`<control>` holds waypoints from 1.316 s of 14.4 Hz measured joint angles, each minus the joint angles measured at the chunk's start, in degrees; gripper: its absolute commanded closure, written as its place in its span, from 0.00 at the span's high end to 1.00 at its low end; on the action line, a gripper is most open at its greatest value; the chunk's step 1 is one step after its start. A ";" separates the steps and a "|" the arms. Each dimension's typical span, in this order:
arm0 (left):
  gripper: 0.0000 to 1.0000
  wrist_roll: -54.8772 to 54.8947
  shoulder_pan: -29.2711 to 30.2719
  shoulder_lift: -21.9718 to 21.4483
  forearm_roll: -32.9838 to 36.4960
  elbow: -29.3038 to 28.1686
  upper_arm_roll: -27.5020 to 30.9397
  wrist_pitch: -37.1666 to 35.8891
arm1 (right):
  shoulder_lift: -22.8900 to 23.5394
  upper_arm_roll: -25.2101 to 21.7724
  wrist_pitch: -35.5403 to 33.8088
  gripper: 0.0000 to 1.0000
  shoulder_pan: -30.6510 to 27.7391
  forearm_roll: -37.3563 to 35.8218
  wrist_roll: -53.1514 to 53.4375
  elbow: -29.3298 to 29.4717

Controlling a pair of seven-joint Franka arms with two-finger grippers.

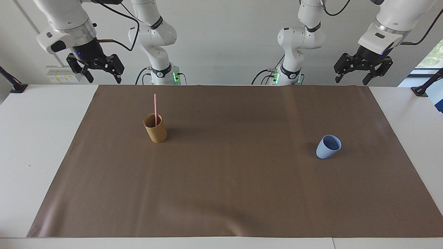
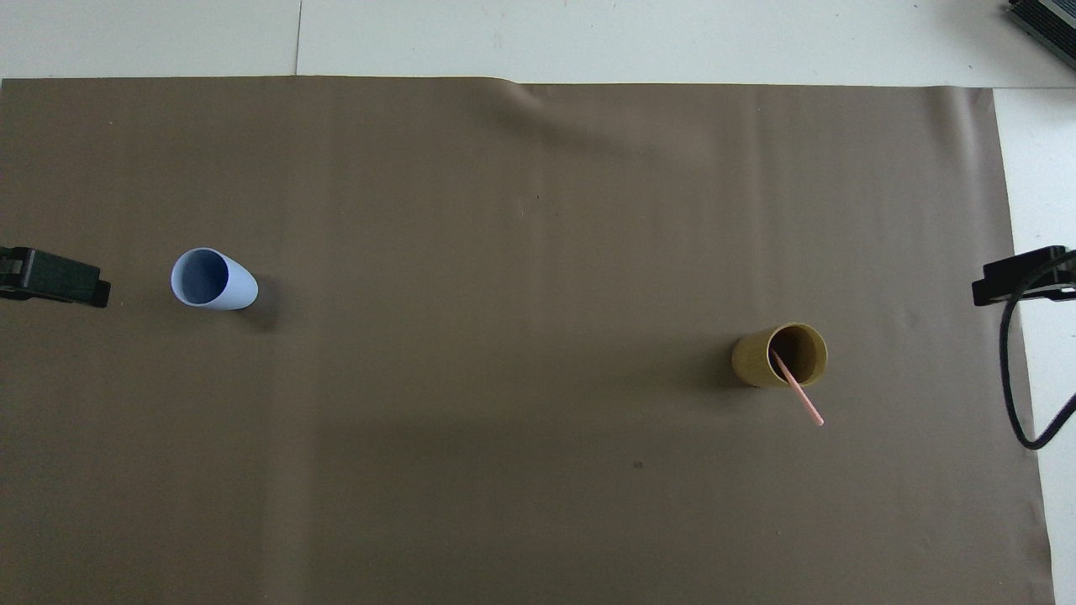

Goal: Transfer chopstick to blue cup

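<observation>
The pink chopstick (image 1: 155, 107) (image 2: 799, 395) stands leaning in a tan-brown cup (image 1: 156, 133) (image 2: 756, 357) toward the right arm's end of the table. The blue cup (image 1: 327, 148) (image 2: 218, 281) stands upright and holds nothing, toward the left arm's end and slightly farther from the robots than the tan cup. My right gripper (image 1: 104, 80) (image 2: 1017, 277) hangs open, raised over the mat's edge at its own end. High over the mat's other end hangs my left gripper (image 1: 351, 81) (image 2: 55, 277), also open. Neither holds or touches anything.
A brown mat (image 1: 228, 186) (image 2: 504, 210) covers most of the white table (image 1: 38, 138). A black cable (image 2: 1009, 378) loops down beside the right gripper. Black clamps (image 1: 14, 84) sit at the table's corners nearest the robots.
</observation>
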 measured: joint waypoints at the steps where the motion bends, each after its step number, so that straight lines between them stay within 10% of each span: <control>1: 1.00 0.00 0.00 0.00 0.00 0.00 0.00 0.00 | 0.00 0.00 0.00 1.00 0.00 0.00 0.00 0.00; 19: 1.00 0.01 -0.14 0.00 -0.10 -0.15 -0.06 2.00 | 0.00 0.00 0.00 1.00 0.00 0.00 0.00 0.00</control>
